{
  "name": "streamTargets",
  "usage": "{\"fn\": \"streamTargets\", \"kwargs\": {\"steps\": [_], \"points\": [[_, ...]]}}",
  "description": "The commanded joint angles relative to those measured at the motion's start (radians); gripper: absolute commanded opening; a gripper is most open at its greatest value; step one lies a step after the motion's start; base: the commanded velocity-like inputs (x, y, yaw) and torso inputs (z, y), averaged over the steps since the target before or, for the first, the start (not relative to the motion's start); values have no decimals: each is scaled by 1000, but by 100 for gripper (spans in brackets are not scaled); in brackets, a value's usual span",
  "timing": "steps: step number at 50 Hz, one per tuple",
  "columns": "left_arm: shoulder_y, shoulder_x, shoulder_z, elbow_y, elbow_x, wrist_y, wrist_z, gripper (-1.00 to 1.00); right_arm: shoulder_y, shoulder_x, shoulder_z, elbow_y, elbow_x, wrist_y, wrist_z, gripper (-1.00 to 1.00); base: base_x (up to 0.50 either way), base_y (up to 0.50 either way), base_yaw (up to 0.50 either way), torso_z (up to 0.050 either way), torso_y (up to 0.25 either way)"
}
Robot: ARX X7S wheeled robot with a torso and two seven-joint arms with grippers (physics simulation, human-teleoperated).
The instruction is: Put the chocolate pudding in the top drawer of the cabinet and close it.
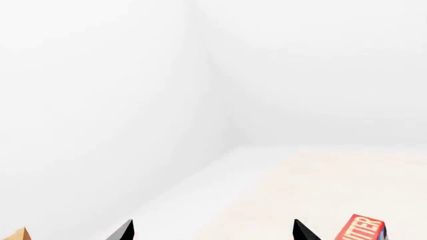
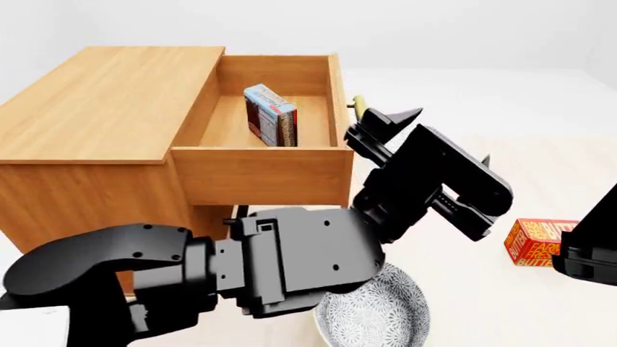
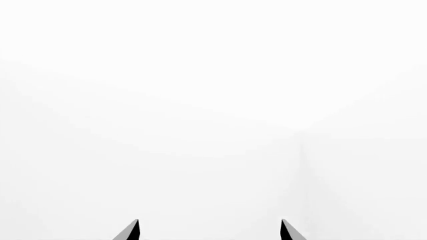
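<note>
Standing on edge, the chocolate pudding (image 2: 270, 116) rests inside the pulled-out top drawer (image 2: 260, 173) of the cabinet (image 2: 87, 108). Beside the drawer's right front, the left hand (image 2: 436, 137) is spread wide, holding nothing; the right hand (image 3: 209, 231) is wide too.

floor (image 2: 579, 166): pale | on it: cabinet (image 2: 106, 108); butter box (image 2: 540, 242); patterned bowl (image 2: 381, 311)

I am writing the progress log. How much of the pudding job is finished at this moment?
Done: the chocolate pudding already stands inside the top drawer, which is pulled out of the cabinet.

In hand: the left tool is open and empty beside the drawer's brass handle.

Left: pushing the drawer shut. The right tool is open and idle.
</note>
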Motion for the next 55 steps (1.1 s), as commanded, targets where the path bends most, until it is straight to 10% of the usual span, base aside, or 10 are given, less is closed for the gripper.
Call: {"fn": "streamTargets", "kwargs": {"steps": [1, 55], "points": [[-1, 15, 38, -14, 45, -22, -1, 100, -3, 0, 1, 0, 7, 0, 2, 100, 0, 0, 0, 0, 0], [19, 75, -6, -499, 135, -110, 210, 100, -15, 0, 9, 2, 15, -9, 7, 100, 0, 0, 0, 0, 0]]}}
